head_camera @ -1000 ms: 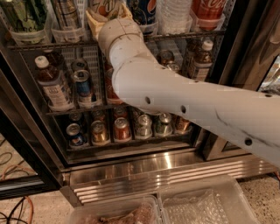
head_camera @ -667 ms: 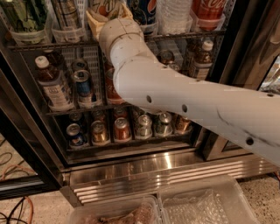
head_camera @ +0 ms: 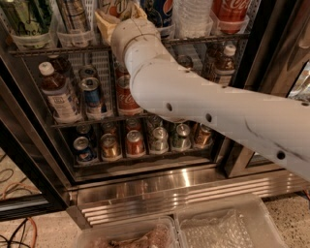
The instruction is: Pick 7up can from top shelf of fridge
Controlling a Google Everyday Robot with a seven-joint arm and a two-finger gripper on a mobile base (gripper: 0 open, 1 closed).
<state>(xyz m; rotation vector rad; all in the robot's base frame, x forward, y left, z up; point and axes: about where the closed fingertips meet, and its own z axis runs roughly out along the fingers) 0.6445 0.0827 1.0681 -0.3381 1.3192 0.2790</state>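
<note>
My white arm reaches up from the right into the open fridge. My gripper is at the top shelf, at the upper edge of the view, against a can with an orange and white pattern that is mostly cut off. A pale green and white can, which may be the 7up can, stands in a clear tray at the shelf's far left, apart from the gripper. Its logo does not show.
On the top shelf stand a striped silver can, a Pepsi can, a water bottle and a Coca-Cola can. Lower racks hold bottles and small cans. Two clear plastic bins sit on the floor below.
</note>
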